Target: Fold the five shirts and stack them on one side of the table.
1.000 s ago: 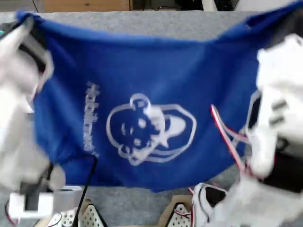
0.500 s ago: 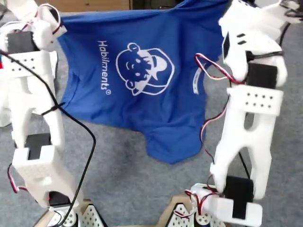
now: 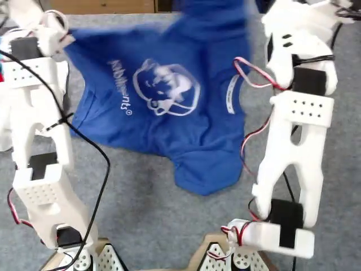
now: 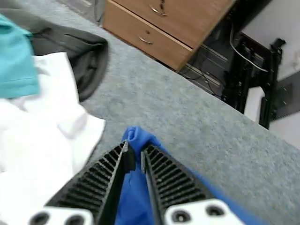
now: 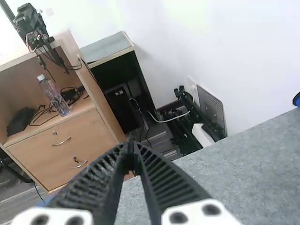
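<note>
While the blue shirt lies print-up and mostly spread on the table, the two arms sit at its far edge, one toward each corner.

Left gripper: jaws clamped on a small fold at the shirt's corner, blue cloth bunched between the ribbed pads. Judgement: this pinch is there to keep the cloth taut and square it before a fold.

Right gripper: jaws together. Its wrist view shows no cloth between them, so it pins none of the shirt. In the high view, the shirt's edge nearest that arm stands up off the table and is blurred.

White print faces up. Neck label is on the shirt's side toward the right arm. One sleeve trails from the shirt toward the arm bases, creased. Judgement: spreading step; no fold made on this one yet.

Surface: grey, carpet-like; likely grips thin cloth when it is dragged.

Just beyond the shirt's left-gripper corner is a loose heap: white garment, teal garment touching it, dark grey garment behind. None looks folded.

Room past the shirt's far edge: wooden drawer unit, bottle on a wooden shelf, white wall.
</note>
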{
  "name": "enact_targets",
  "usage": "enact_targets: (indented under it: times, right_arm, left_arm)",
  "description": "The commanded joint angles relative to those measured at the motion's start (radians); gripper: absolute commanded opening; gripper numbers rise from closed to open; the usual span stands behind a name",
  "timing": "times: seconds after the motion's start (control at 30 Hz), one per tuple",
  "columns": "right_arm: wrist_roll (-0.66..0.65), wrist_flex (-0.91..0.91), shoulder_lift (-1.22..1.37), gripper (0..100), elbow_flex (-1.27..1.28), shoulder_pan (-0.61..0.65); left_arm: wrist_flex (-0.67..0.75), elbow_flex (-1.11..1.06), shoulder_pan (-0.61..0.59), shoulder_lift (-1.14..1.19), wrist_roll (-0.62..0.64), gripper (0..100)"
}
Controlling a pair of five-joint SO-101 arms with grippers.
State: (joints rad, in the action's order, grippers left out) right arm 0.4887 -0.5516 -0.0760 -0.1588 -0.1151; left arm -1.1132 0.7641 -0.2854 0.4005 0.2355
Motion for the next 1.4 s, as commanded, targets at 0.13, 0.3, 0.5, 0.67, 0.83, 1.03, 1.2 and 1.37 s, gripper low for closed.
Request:
enact_targets:
  times: [0.13,0.3,0.5,0.67,0.83,1.03,1.2,1.37]
  right_arm:
    - [-0.014,0.012,0.062,0.5,-0.015,0.033]
    - [-0.014,-0.092,0.061,0.6,-0.016,0.031]
    - [-0.109,-0.16,0.128,0.9,-0.03,0.147]
    - [-0.115,-0.209,0.343,0.9,-0.228,0.246]
    - [-0.118,-0.325,0.674,0.9,-0.63,0.311]
    - [-0.173,-0.433,1.102,5.8,-1.168,0.372]
    - [-0.173,-0.433,1.363,12.4,-1.461,0.427]
    - [-0.167,-0.367,1.472,12.2,-1.483,0.45]
  left_arm:
    - [0.054,-0.002,-0.017,-0.007,-0.006,2]
    - [0.051,-0.025,-0.017,-0.008,-0.008,2]
    - [0.012,-0.066,-0.015,-0.008,-0.008,2]
    - [0.006,-0.181,-0.015,-0.012,-0.008,2]
    - [-0.029,-0.276,-0.015,-0.018,-0.003,2]
    - [-0.12,-0.288,0.009,-0.008,-0.003,2]
    - [-0.12,-0.336,0.038,-0.01,-0.008,2]
    - [-0.095,-0.393,0.069,-0.008,-0.009,2]
